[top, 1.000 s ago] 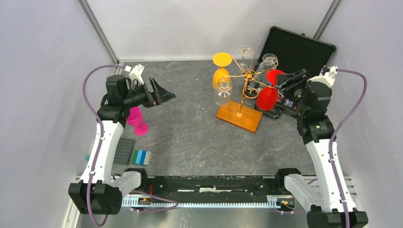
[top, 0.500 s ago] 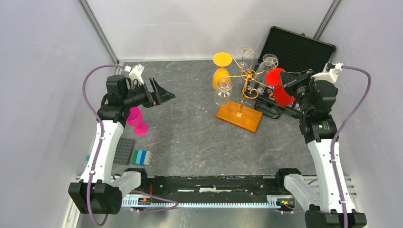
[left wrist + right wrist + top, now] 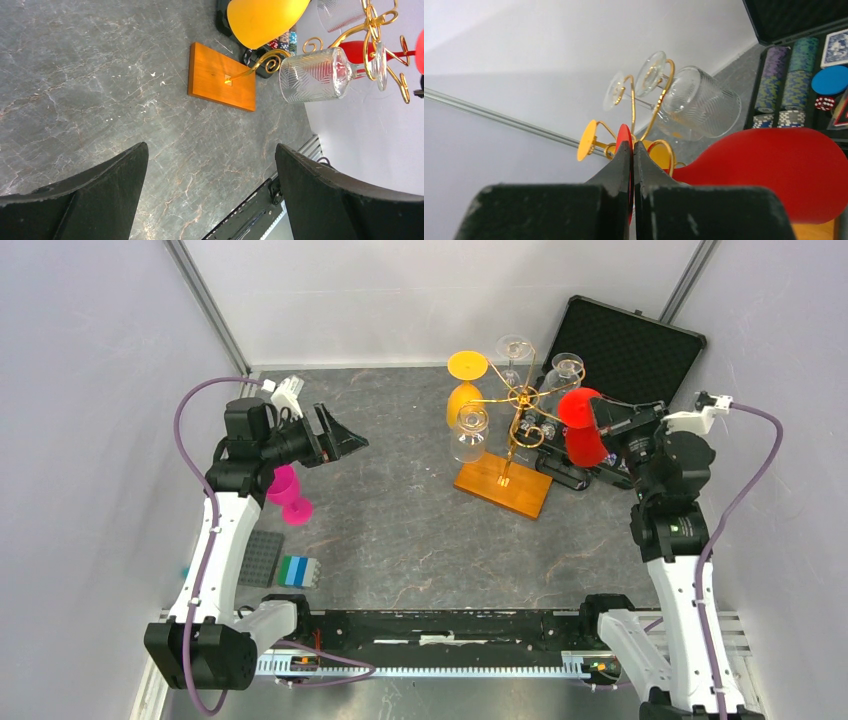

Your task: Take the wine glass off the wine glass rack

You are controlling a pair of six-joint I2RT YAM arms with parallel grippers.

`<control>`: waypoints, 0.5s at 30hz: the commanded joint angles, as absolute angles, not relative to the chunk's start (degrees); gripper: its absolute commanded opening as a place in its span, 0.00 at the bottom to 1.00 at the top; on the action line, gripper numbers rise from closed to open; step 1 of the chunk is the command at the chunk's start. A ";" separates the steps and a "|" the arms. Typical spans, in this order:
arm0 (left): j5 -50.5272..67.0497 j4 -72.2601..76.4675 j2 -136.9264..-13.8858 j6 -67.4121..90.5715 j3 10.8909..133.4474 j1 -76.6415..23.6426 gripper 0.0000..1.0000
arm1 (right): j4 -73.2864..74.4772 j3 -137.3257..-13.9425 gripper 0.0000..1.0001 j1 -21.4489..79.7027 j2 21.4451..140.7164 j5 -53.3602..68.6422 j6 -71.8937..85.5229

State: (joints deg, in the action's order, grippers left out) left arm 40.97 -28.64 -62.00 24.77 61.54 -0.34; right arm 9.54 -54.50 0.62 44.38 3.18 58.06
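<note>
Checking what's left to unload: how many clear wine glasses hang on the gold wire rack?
3. Near-left clear glass, far-middle clear glass, far-right clear glass toward the black case. None appears hidden.

On my feed the table (image 3: pixel 400 530) is grey, marbled stone. At its far right corner sits an open black case (image 3: pixel 625 340), its foam-lined lid raised. Inside I see stacked poker chips (image 3: pixel 774 85), a blue disc (image 3: pixel 833 80), red dice (image 3: pixel 825 103) and a card (image 3: pixel 836 47). Near left lie a grey studded plate (image 3: pixel 260 558) and, just beside it, a blue-green-white block (image 3: pixel 297 571). A pink cup (image 3: pixel 287 492) stands behind them, partly hidden.
</note>
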 commanded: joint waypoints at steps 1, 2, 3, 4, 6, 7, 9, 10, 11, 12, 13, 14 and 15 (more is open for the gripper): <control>39.29 -28.56 -61.76 22.59 63.03 -0.09 1.00 | 6.72 -55.69 0.00 0.35 42.02 1.09 60.96; 39.29 -28.56 -61.86 22.59 63.02 -0.09 1.00 | 7.21 -55.87 0.00 0.36 41.75 0.89 60.73; 39.25 -28.56 -61.99 22.66 62.96 -0.09 1.00 | 7.75 -56.08 0.00 0.32 41.50 0.88 60.73; 39.20 -28.56 -62.04 22.68 62.94 -0.09 1.00 | 8.30 -56.31 0.00 0.35 41.39 0.96 60.69; 39.29 -28.52 -62.19 22.76 62.93 -0.09 1.00 | 9.70 -57.21 0.00 0.35 41.56 1.80 60.47; 39.29 -28.58 -62.16 22.77 63.03 -0.09 1.00 | 10.26 -57.73 0.00 0.36 42.03 2.93 60.51; 39.29 -28.57 -62.09 22.76 62.94 -0.09 1.00 | 10.29 -58.17 0.00 0.36 42.88 5.45 61.01; 39.29 -28.57 -61.96 22.76 62.93 -0.09 1.00 | 9.96 -58.06 0.00 0.35 43.24 6.55 61.39; 39.29 -28.56 -61.83 22.76 62.93 -0.09 1.00 | 9.20 -57.63 0.00 0.39 43.56 7.41 61.90; 39.29 -28.56 -61.80 22.76 62.89 -0.09 1.00 | 8.46 -57.22 0.00 0.34 43.67 8.01 62.24; 39.29 -28.61 -61.73 22.76 62.89 -0.13 1.00 | 7.39 -56.60 0.00 0.36 43.79 8.57 62.75; 39.29 -28.65 -61.68 22.76 62.85 -0.09 1.00 | 5.97 -55.86 0.00 0.37 43.89 9.49 63.32; 39.29 -28.65 -61.68 22.77 62.76 -0.11 1.00 | 4.70 -55.31 0.00 0.35 43.99 10.23 63.77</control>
State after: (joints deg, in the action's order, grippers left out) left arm 39.29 -28.73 -62.22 24.80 61.54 -0.34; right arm 10.74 -55.57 0.62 43.86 6.11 61.32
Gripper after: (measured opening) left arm 0.993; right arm 0.014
